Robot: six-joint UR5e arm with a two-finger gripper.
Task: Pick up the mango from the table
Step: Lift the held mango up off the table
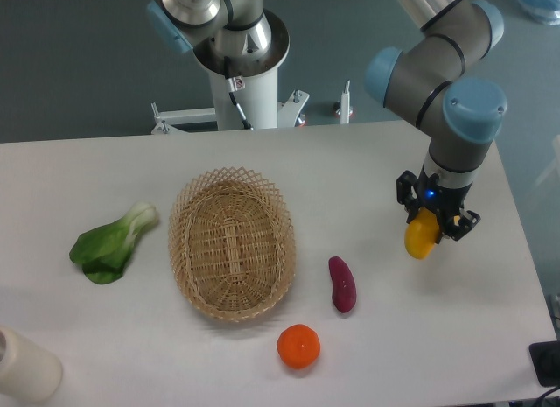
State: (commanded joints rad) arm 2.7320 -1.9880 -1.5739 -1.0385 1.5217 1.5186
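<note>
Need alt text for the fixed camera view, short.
Two-finger gripper holds a smooth yellow mango at the right of a white table; leftward lie a purple sweet potato, orange tangerine, empty wicker basket and green bok choy.

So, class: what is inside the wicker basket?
The basket shows only its woven bottom; nothing lies in it. Its near wall hides a thin strip of the floor. The mango is in the gripper.

I note the silver-grey tubular arm (442, 35) with light-blue joint caps, black end effector (435, 216) showing a small blue light.
</note>
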